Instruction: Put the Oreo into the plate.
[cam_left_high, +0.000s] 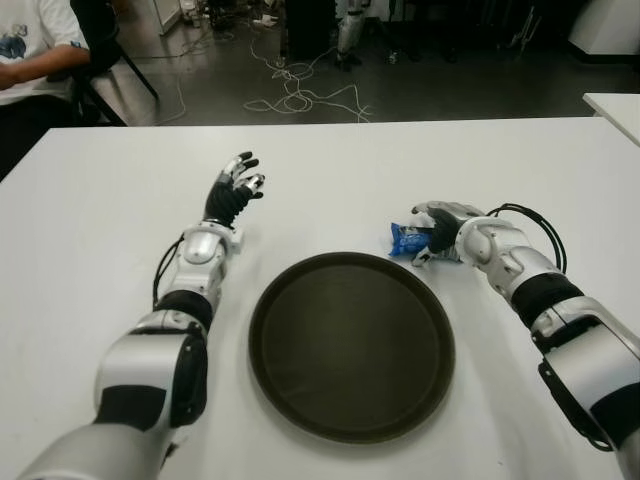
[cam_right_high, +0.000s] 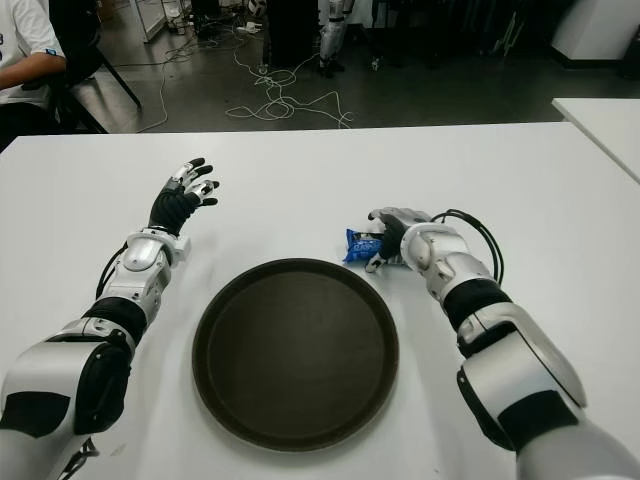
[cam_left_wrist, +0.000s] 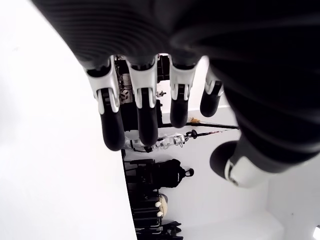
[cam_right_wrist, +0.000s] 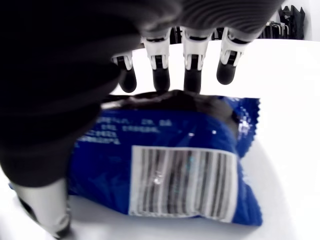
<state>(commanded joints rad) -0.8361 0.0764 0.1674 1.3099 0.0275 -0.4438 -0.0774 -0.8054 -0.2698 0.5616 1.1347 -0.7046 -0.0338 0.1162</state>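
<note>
The Oreo is a blue foil packet (cam_left_high: 404, 241) lying on the white table (cam_left_high: 90, 230), just beyond the far right rim of the round dark plate (cam_left_high: 352, 345). My right hand (cam_left_high: 432, 232) is over the packet from the right. In the right wrist view the fingertips (cam_right_wrist: 192, 80) press on the far edge of the packet (cam_right_wrist: 175, 165) and the thumb (cam_right_wrist: 42, 207) stands at its near side. The packet still touches the table. My left hand (cam_left_high: 235, 190) shows to the far left of the plate, fingers spread, holding nothing.
A seated person (cam_left_high: 30, 50) is at the table's far left corner. Cables (cam_left_high: 300, 95) lie on the floor beyond the far edge. A second white table (cam_left_high: 615, 105) stands at the right.
</note>
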